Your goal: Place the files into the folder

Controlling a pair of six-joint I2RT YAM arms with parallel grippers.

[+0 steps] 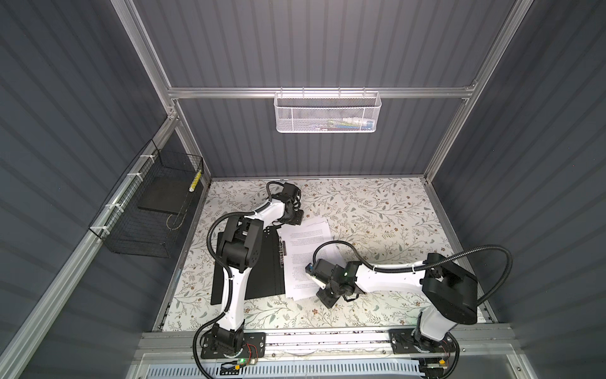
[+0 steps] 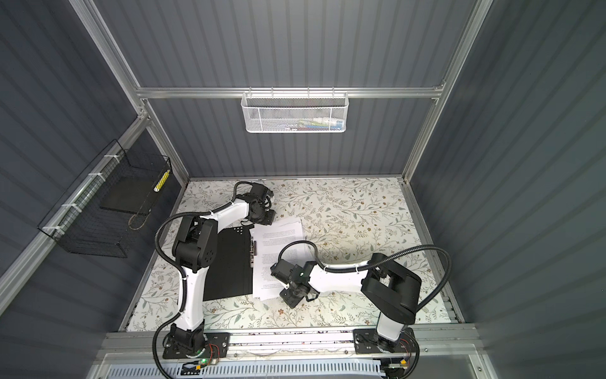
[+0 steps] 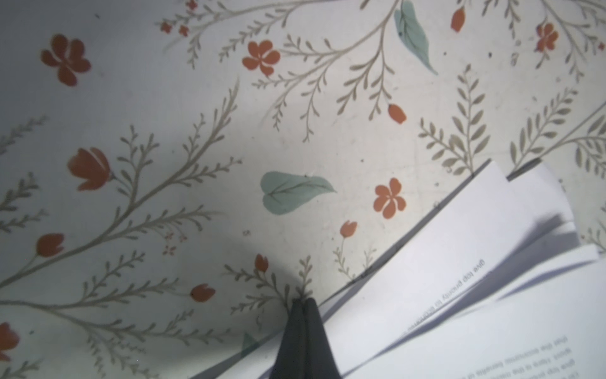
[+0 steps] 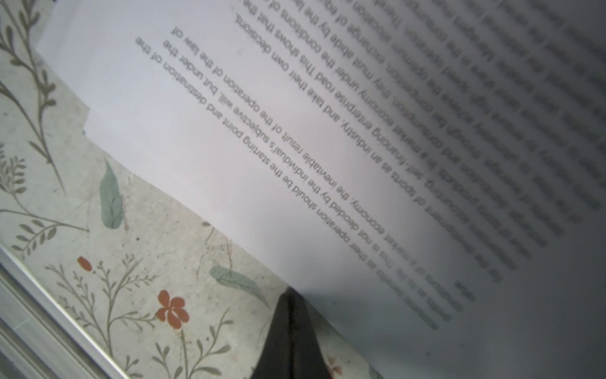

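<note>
Files point(image 1: 306, 233), light, limp, slippery sheets fanned loosely right of the clip point(image 1: 281, 253) of the open folder point(image 1: 262, 269) on the tabletop point(image 1: 377, 210), probably best pinched at an edge; left gripper point(image 3: 303, 301) and right gripper point(image 4: 292, 295), both closed, sit at opposite ends, hold unclear.

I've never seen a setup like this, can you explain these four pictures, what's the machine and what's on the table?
The machine is two robot arms, a left arm and a right arm, bolted at the near edge of a flowery table. Both top views look down on the whole scene, nearly the same picture twice. The other two come from a camera on each arm's wrist, looking along its pincer. On the table lies an open folder, black inside, with loosely stacked printed papers along its right edge. The left pincer and right pincer are both shut, at opposite ends of the papers; whether either pinches a sheet, I cannot tell.
</note>
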